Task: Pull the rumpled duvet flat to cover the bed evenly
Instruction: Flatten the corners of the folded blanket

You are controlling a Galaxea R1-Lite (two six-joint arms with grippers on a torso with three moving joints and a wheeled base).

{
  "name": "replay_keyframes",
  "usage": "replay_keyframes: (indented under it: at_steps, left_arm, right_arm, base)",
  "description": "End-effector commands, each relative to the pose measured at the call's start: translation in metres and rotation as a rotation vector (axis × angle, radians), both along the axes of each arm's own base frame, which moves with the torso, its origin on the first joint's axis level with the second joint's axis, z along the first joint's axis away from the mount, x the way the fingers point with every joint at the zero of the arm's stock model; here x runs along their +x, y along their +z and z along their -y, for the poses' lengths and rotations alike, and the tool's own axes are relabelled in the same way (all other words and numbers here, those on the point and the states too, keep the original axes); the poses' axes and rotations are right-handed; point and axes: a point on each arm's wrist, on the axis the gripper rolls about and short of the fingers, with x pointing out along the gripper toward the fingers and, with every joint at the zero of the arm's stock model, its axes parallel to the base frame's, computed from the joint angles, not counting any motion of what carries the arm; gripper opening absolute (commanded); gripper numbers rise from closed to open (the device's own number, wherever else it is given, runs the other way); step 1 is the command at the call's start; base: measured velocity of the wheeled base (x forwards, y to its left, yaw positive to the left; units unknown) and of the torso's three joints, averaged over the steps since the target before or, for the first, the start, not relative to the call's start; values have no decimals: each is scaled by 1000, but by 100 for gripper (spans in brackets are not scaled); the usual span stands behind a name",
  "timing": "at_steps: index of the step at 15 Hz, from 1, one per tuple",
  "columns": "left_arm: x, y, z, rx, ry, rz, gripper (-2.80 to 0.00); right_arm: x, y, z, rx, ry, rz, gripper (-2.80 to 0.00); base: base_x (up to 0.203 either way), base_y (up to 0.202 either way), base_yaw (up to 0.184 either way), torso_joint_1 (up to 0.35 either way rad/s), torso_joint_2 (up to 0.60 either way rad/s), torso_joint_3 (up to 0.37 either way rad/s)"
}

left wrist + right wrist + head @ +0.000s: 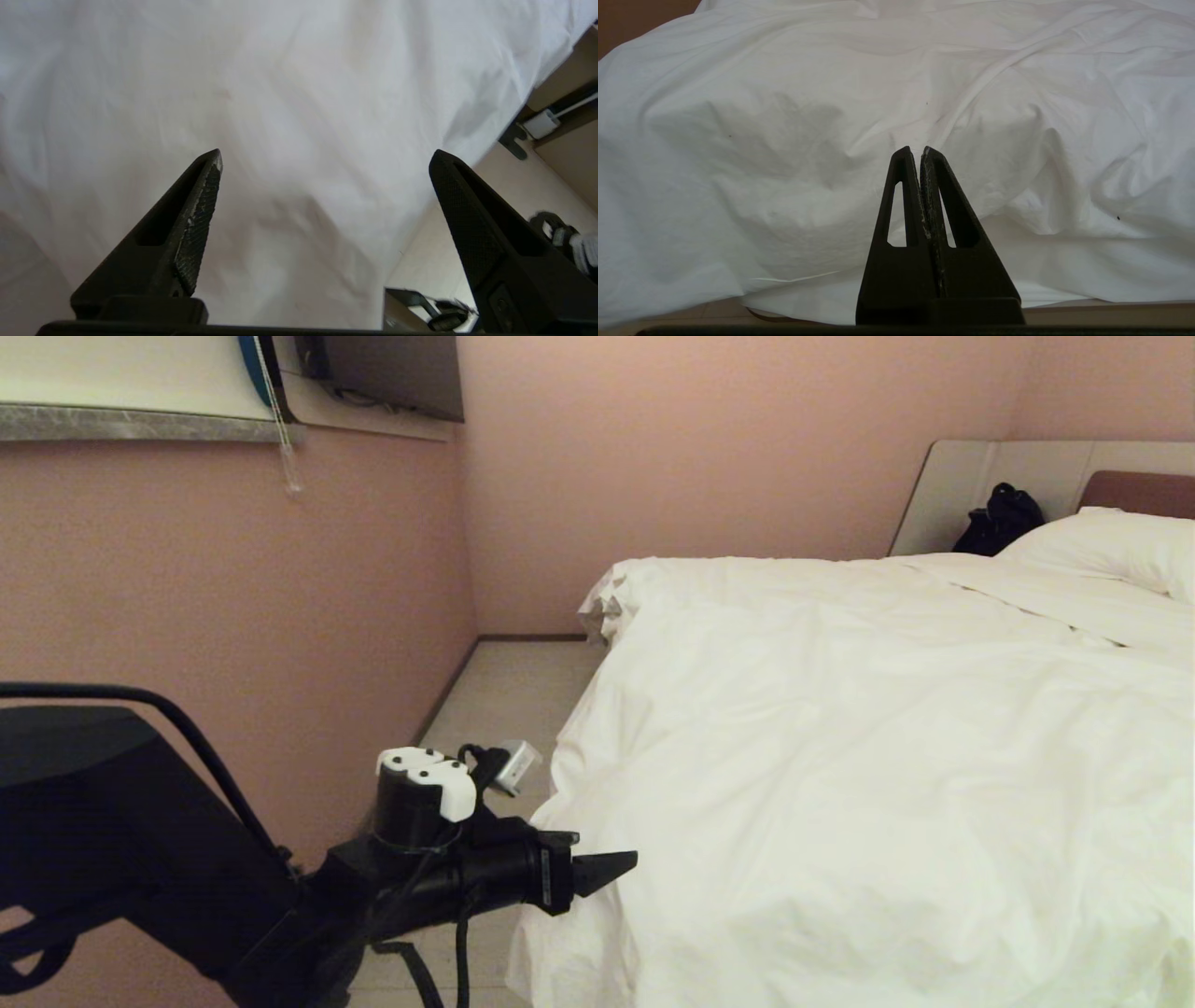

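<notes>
Left claw (611, 870) gapes empty beside the duvet (840, 756) draping the bed's near corner; right claw (920, 151) is closed. Regrip the hem deeply, pulling outward evenly.

A black bag (1001, 518) sits near a white pillow (1111, 549), pink walls (700, 448) behind.

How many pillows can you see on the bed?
1: a plump white rectangular pillow at the bed's head end, by the brown padded headboard. More may be hidden past the picture's edge.
</notes>
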Motion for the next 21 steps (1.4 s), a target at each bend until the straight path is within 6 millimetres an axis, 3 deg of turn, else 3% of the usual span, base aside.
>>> replay_keyframes:
  at_steps: [1,8,21]
  left_arm:
    - [10,0,6,2,-2,9,0]
    - [39,-22,10,111,8,33,0]
    - [41,-39,27,167,-35,58,0]
  right_arm:
    - [0,0,0,0,1,1,-280]
    - [0,0,0,0,0,1,-280]
    - [0,0,0,0,0,1,-280]
  base:
    - [0,0,0,0,0,0]
    - [0,0,0,0,0,0]
    - [0,0,0,0,0,0]
